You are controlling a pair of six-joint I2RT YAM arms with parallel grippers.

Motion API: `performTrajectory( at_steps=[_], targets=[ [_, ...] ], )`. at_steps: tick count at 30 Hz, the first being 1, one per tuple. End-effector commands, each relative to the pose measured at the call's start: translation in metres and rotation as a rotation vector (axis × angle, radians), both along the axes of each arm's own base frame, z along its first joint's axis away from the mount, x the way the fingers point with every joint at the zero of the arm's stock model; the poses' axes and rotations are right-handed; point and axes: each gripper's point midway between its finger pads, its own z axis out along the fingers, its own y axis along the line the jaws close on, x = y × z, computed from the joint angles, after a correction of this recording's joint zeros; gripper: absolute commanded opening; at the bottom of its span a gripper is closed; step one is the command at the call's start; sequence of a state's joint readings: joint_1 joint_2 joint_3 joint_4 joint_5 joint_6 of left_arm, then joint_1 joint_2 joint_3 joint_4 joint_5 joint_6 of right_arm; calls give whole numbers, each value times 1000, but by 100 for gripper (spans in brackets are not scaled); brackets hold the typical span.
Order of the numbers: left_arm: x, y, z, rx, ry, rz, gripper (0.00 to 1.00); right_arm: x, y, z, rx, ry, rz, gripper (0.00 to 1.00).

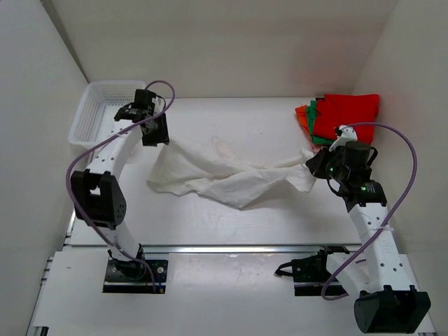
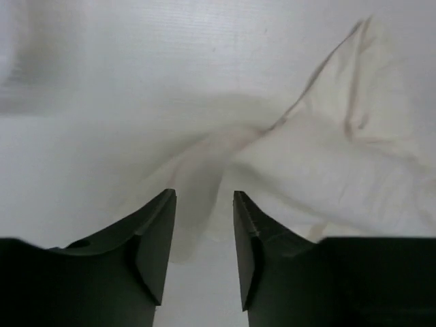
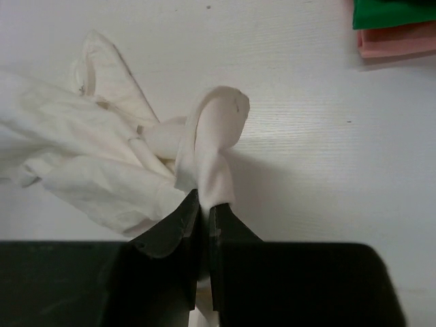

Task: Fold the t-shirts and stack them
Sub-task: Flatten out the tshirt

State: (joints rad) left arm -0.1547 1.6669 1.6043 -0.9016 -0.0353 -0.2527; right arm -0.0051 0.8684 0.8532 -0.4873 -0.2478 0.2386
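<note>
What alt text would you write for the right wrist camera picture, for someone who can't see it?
The right gripper is shut on a bunched fold of a white t-shirt, the rest of which lies crumpled to the left on a white table. Edges of a green shirt and a pink shirt show at the top right corner.

A plain white t-shirt point(image 1: 231, 178) is seen; a red shirt point(image 1: 350, 110), green shirt point(image 1: 315, 126) and orange shirt point(image 1: 302, 116) are noted; the mesh basket point(image 1: 85, 120) is white.
</note>
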Motion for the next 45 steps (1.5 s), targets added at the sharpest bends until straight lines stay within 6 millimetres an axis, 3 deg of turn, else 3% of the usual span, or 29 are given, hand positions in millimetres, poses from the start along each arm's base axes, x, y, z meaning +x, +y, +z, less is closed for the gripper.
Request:
performTrajectory(
  at_steps=[1,2,4,5,10,11,15,16,19,21,23,28,30,31,32,33,34,35,36,38,39,40,41,42,43,45],
  targets=[
    [-13,1,-19,-2,65,-13,56,0,-8,2,-31,-23,-17,0],
    [-23,-3,-21,-3,48,-28,62,0,-9,0,-34,-23,-22,0],
    [-40,-16,-21,-44,12,-61,64,0,-14,-5,-37,-17,-27,0],
    [-68,-26,-33,-103,1,-96,65,1,-13,-9,-36,-9,-17,0],
    [-107,-19,-75,-102,43,-77,69,2,-6,-18,-31,8,2,0],
    [-109,-29,-77,-143,42,-107,68,2,-5,-17,-27,3,6,0],
    [-137,-78,-114,-156,120,-179,68,2,1,-24,-1,8,11,0],
    [-140,-82,-127,-153,153,-161,68,1,3,-22,3,-2,17,0],
    [-137,-98,-154,-194,158,-137,67,-1,8,-24,14,7,28,0],
    [-133,-92,-167,-171,155,-83,72,-1,11,-23,12,2,34,0],
    [-127,-84,-175,-138,152,-40,71,-1,12,-22,14,-4,36,0],
    [-103,-55,-174,-77,51,108,74,0,13,-29,25,11,43,0],
    [-92,-49,-171,-84,3,149,80,1,13,-31,26,12,46,0],
    [-89,-51,-171,-85,-1,145,70,0,13,-34,26,19,48,0],
    [-85,-52,-175,-85,18,137,54,1,14,-31,31,9,52,0],
    [-86,-49,-179,-71,50,138,1,2,14,-26,32,-3,57,0],
    [-81,-49,-177,-40,78,122,0,3,14,-21,25,-14,64,0],
    [-69,-48,-165,-15,68,100,0,3,15,-21,24,-5,71,0],
    [-73,-39,-160,28,99,108,0,4,11,-11,7,-19,74,0],
    [-52,-31,-98,29,-15,93,0,4,8,13,0,-70,88,0],
    [-52,-22,-81,5,-22,107,0,4,5,28,1,-100,94,0],
    [-43,-3,-43,-21,-103,149,0,4,4,48,-4,-146,93,0],
    [-36,-2,3,-76,-197,135,0,1,1,59,9,-171,88,1],
    [-36,17,19,-86,-210,178,0,-1,-2,79,2,-211,87,0],
    [-35,35,59,-83,-276,206,0,-2,-4,96,-2,-246,84,0],
    [-31,54,137,-36,-417,233,0,-7,-7,108,-7,-256,73,0]
  ],
)
